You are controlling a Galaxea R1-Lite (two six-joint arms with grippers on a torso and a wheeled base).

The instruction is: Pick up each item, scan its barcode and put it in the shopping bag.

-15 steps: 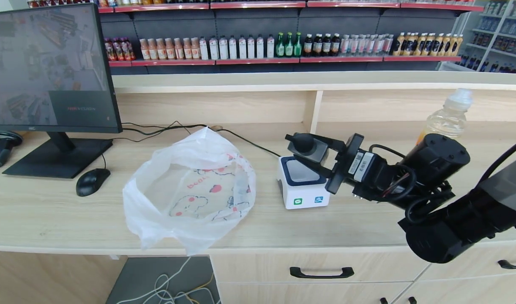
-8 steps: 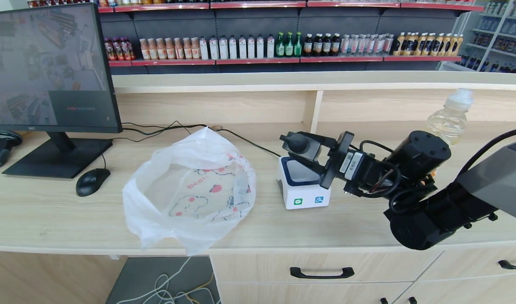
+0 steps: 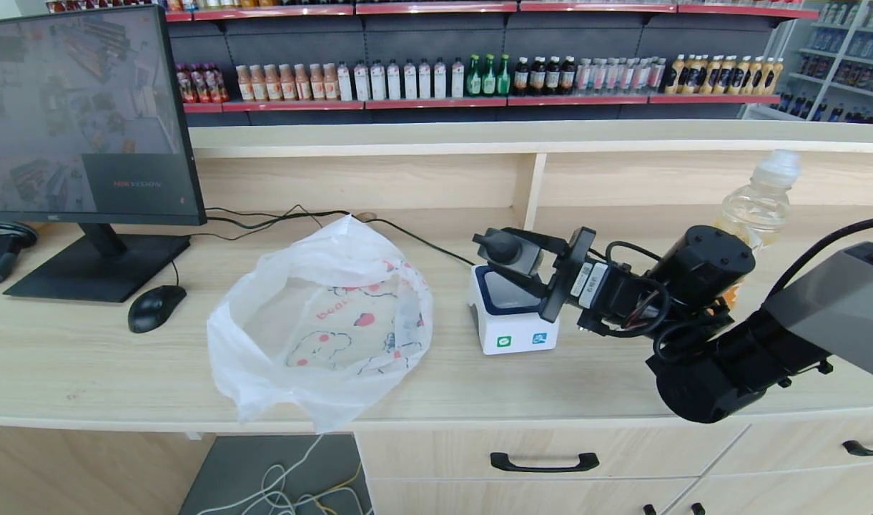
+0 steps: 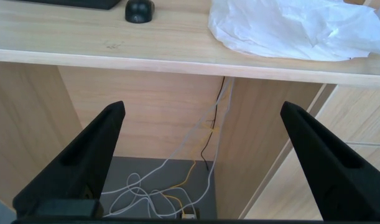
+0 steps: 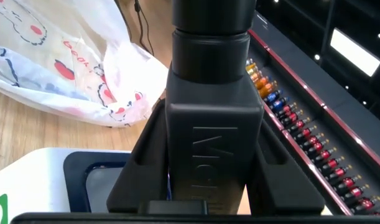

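Right gripper (image 3: 523, 263) pinching a black capped container (image 3: 506, 249), held just above the scanner (image 3: 511, 318) window; scan step in hand, by the look of it. Shopping bag (image 3: 322, 322) well off to that gripper's left on the table (image 3: 86, 357), mouth open, contents hard to tell. Bagging of this item not yet done. Clear drink bottle (image 3: 759, 193) standing behind the right arm, untouched, probably next. Left gripper (image 4: 202, 121) spread wide, empty, hanging below the table edge, bag up beyond it.
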